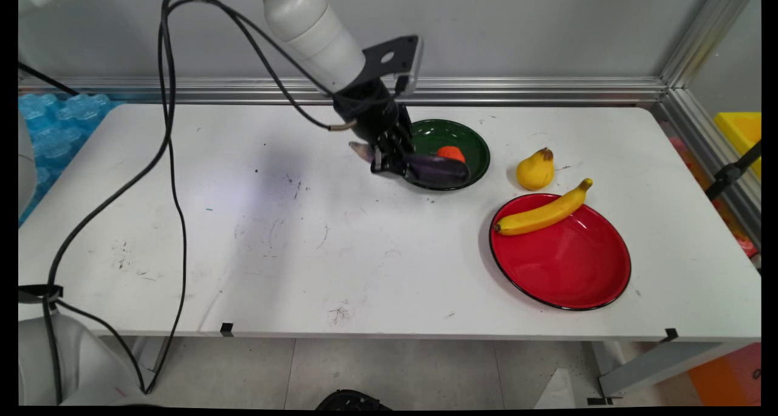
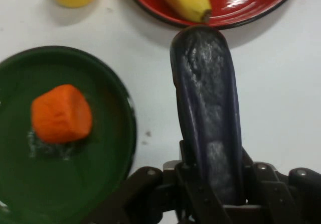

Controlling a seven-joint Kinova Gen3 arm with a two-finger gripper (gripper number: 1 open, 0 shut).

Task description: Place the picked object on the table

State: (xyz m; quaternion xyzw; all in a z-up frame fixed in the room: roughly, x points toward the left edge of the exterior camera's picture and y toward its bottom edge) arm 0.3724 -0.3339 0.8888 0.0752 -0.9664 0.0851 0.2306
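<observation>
Over the near rim of the green plate (image 1: 471,137), toward the back of the white surface (image 1: 304,246), the gripper (image 1: 392,160) carries a dark purple eggplant (image 1: 439,169) — its fingers pinching the vegetable near the stem end, as the hand view shows, with the long body jutting out ahead of the black linkage. The eggplant looks lifted rather than resting; its rounded end overlaps the plate's near edge in the main view, while the hand view puts most of its length over bare surface just beside the plate, so whether it hangs above the dish or beside it cannot be told for certain.

On the green plate sits a single orange piece (image 1: 451,153), blunt and carrot-like, well inside the rim and apart from the eggplant. To the right stands a yellow pear (image 1: 535,170), upright on the surface between the two plates. Nearer the camera lies the red plate (image 1: 571,264), a banana (image 1: 543,213) stretched across its far edge, the stem poking past the rim to the right of the pear.

As things lie, one item is on each plate, the pear sits on neither, and the eggplant is in hand — not yet set down anywhere. Black cables (image 1: 170,179) drape from the arm across the left of the surface, well apart from the produce.
</observation>
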